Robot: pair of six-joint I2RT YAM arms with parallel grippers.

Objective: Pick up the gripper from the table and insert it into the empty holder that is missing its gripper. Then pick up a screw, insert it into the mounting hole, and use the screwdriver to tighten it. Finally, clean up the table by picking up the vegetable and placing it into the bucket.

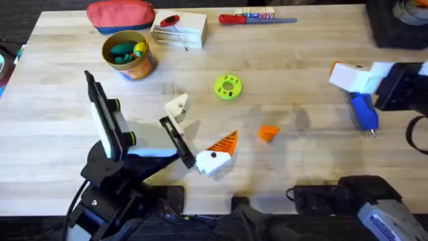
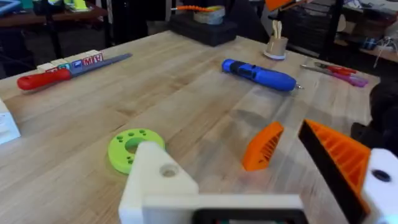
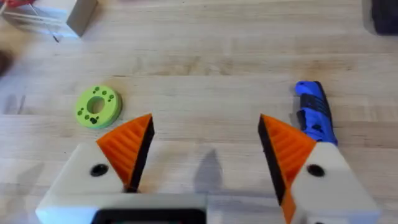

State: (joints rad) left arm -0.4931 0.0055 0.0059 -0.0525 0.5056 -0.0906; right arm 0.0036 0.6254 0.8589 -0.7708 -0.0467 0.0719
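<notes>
You're working over a pale wooden table (image 1: 294,60) with dark clutter at its far side. Around you sit a green disc (image 1: 228,88), a red pouch (image 1: 120,15), a red-handled file (image 1: 251,19) and a white box (image 1: 179,29). The bucket (image 1: 128,55) holds toy vegetables. The blue screwdriver (image 1: 364,111) lies by your right gripper (image 3: 202,146), whose jaws are spread with nothing between them. The small orange gripper (image 1: 267,133) lies loose on the wood, just beside your left gripper (image 1: 200,137). That one is released; its holder (image 2: 158,180) lacks an orange tip.
</notes>
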